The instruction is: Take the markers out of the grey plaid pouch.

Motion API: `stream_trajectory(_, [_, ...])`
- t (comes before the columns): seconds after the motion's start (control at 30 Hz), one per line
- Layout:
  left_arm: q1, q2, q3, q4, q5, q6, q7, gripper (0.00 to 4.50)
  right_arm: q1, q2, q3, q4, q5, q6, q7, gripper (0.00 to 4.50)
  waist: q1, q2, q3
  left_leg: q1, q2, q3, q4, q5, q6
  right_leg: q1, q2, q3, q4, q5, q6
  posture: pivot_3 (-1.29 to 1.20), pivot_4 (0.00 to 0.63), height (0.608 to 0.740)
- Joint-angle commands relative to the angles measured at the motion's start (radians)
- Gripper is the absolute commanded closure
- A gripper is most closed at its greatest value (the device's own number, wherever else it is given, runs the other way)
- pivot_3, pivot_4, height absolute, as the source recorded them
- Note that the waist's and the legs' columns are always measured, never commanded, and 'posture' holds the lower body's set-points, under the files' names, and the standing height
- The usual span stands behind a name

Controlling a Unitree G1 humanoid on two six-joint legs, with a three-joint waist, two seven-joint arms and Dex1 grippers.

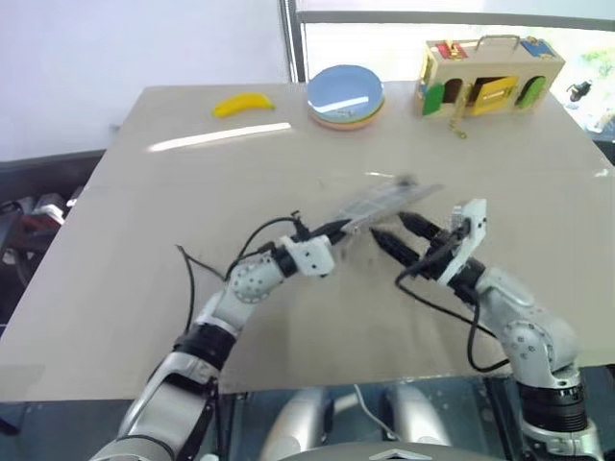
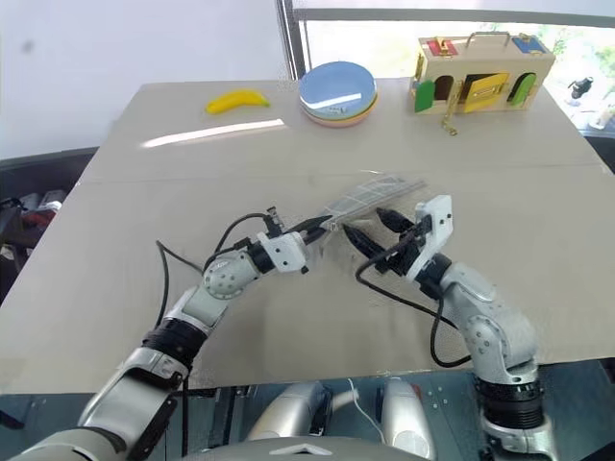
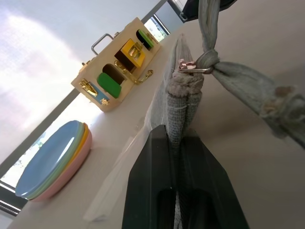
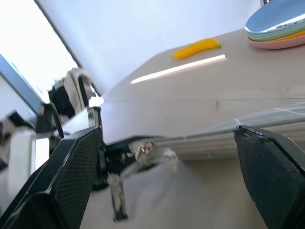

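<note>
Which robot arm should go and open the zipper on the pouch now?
The right, probably. The left claw is shut on the end of the grey plaid pouch, holding it up off the table. The right claw is open, empty and right beside the pouch, with the zipper pull between its fingers.

The right hand (image 4: pixel 167 186) has its two black fingers (image 4: pixel 62 181) set wide apart, one at each side of the view. Between them, close in, hangs the edge of the grey plaid pouch (image 4: pixel 228 140) with a small metal zip pull (image 4: pixel 143 150) at its end; the left hand (image 4: pixel 102 157) shows dark just behind it. Beyond, on the pale table (image 4: pixel 200 90), lie a yellow banana (image 4: pixel 196 48) and, near it, a stack of plates (image 4: pixel 279 24) with a blue one on top.
</note>
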Motion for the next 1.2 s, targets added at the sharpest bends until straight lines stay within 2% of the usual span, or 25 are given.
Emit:
stream_trajectory(0.03, [0.006,-0.019,0.025,-0.059,-0.012,0.020,0.004,4.50,-0.011,0.001,-0.019,-0.025,0.031,0.007,-0.013,0.51,-0.002,0.000,0.000,0.000,0.000,0.000,0.000,0.000,0.000,0.000,0.000,0.000,0.000,0.000,0.000,0.00,0.150,0.740])
stream_trajectory(0.07, [0.005,-0.023,0.026,-0.060,-0.010,0.024,0.004,4.50,-0.013,0.004,-0.017,-0.026,0.035,0.009,-0.016,0.78,-0.003,0.000,0.000,0.000,0.000,0.000,0.000,0.000,0.000,0.000,0.000,-0.001,0.000,0.000,0.000,0.00,0.150,0.740])
stream_trajectory(0.17, [-0.003,-0.036,0.027,-0.049,-0.004,0.028,0.006,4.50,-0.018,0.006,-0.011,-0.026,0.045,0.011,-0.013,2.21,-0.005,0.000,0.000,0.000,0.000,0.000,0.000,0.000,0.000,0.000,0.000,-0.001,0.000,0.000,0.000,0.00,0.150,0.740])
stream_trajectory(0.2, [-0.006,-0.042,0.029,-0.044,-0.007,0.031,0.006,4.50,-0.020,0.005,-0.010,-0.025,0.044,0.011,-0.013,2.21,-0.005,0.000,0.000,0.000,0.000,0.000,0.000,0.000,0.000,0.000,0.000,-0.001,0.000,0.000,0.000,0.00,0.150,0.740])
stream_trajectory(0.23, [-0.007,-0.046,0.030,-0.043,-0.010,0.033,0.005,4.50,-0.020,0.004,-0.011,-0.025,0.043,0.010,-0.014,2.91,-0.005,0.000,0.000,0.000,0.000,0.000,0.000,0.000,0.000,0.000,0.000,-0.001,0.000,0.000,0.000,0.00,0.150,0.740])
stream_trajectory(0.3, [-0.007,-0.058,0.030,-0.046,-0.019,0.042,-0.002,4.50,-0.021,0.001,-0.017,-0.022,0.041,0.006,-0.016,3.55,-0.004,0.000,0.000,0.000,0.000,0.000,0.000,0.000,0.000,0.000,0.000,-0.001,0.000,0.000,0.000,0.00,0.150,0.740])
stream_trajectory(0.37, [-0.001,-0.071,0.027,-0.053,-0.026,0.046,-0.008,4.50,-0.022,-0.002,-0.029,-0.017,0.039,0.001,-0.020,4.48,-0.004,0.000,0.000,0.000,0.000,0.000,0.000,0.000,0.000,0.000,0.000,-0.001,0.000,0.000,0.000,0.00,0.150,0.740])
stream_trajectory(0.53, [0.033,-0.132,0.038,-0.109,-0.154,0.133,-0.077,4.50,-0.041,-0.026,-0.089,0.022,0.027,-0.018,-0.044,4.48,-0.004,0.000,0.000,0.000,0.000,0.000,0.000,0.000,0.000,0.000,0.000,-0.001,0.000,0.000,0.000,0.00,0.150,0.740])
stream_trajectory(0.77, [0.058,-0.184,0.069,-0.174,-0.233,0.246,-0.106,4.50,-0.150,-0.075,-0.239,0.135,0.016,-0.073,-0.088,4.48,-0.006,0.001,0.000,0.001,0.000,0.001,0.000,0.000,0.000,0.000,0.000,0.000,0.000,0.000,0.000,0.00,0.150,0.740])
stream_trajectory(1.1, [0.123,-0.201,0.090,-0.273,-0.298,0.327,-0.140,4.50,-0.305,-0.231,-0.423,0.452,-0.138,-0.266,-0.197,4.48,-0.004,0.001,-0.001,0.001,0.000,0.002,0.000,0.000,0.000,0.000,0.000,0.001,0.000,0.000,0.000,0.00,0.150,0.740])
stream_trajectory(1.2, [0.138,-0.195,0.096,-0.312,-0.353,0.371,-0.184,4.50,-0.326,-0.270,-0.446,0.472,-0.147,-0.277,-0.195,4.48,-0.007,0.002,-0.001,0.001,0.001,0.003,-0.001,0.000,0.000,0.000,0.000,0.003,0.000,0.000,0.000,0.00,0.150,0.740])
